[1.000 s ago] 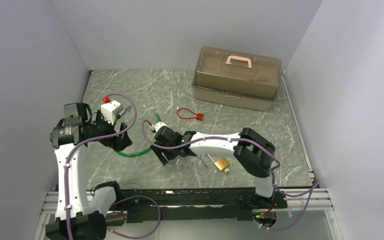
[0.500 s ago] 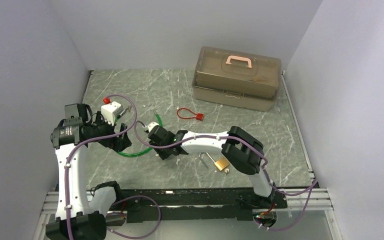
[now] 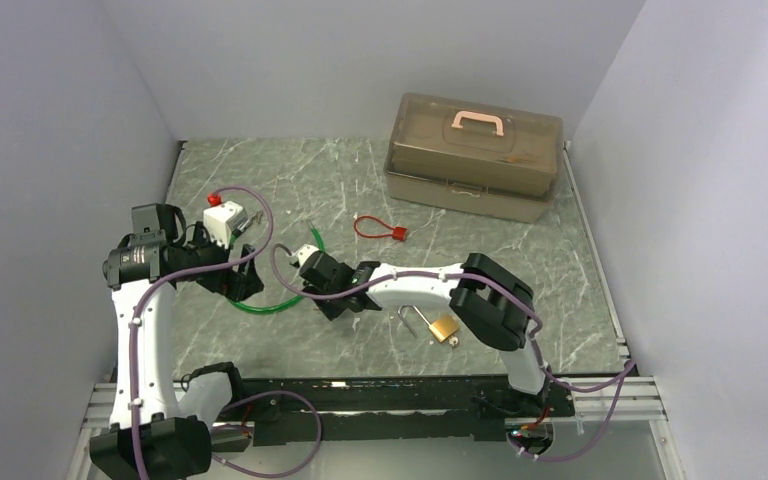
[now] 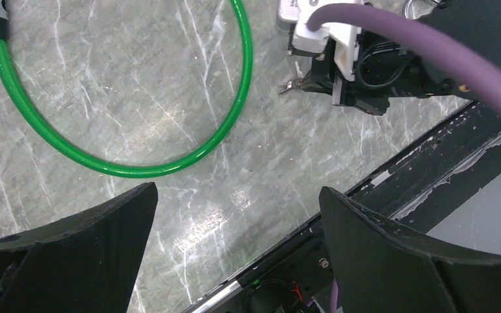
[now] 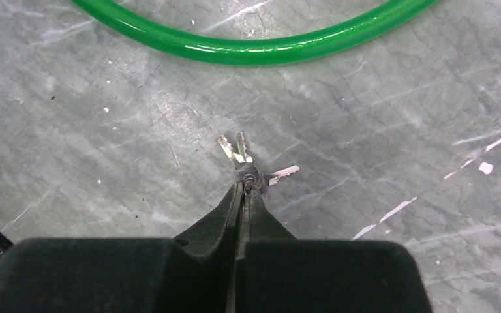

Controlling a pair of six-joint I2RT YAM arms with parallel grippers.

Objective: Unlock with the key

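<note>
A small bunch of keys (image 5: pixel 241 153) lies on the marble table, blades fanned away from the camera. My right gripper (image 5: pixel 246 186) is shut on the bunch where its ring is, fingertips touching the table. From above, that gripper (image 3: pixel 332 306) sits left of the brass padlock (image 3: pixel 444 327), which lies flat with its shackle to the left, partly under the right forearm. The left wrist view shows the keys (image 4: pixel 293 81) poking out from the right gripper's fingers (image 4: pixel 319 81). My left gripper (image 4: pixel 238 195) hangs open high over the table near the green cable loop, holding nothing, and shows from above (image 3: pixel 245 280) too.
A green cable loop (image 3: pixel 275 305) lies between the two grippers. A white box with a red knob (image 3: pixel 223 220) sits on the left arm's wrist. A red tie (image 3: pixel 378 229) lies mid-table, and a brown toolbox (image 3: pixel 475 155) stands at the back right. The black front rail (image 4: pixel 424 176) is close.
My right gripper has closed on the keys. The left arm has barely moved.
</note>
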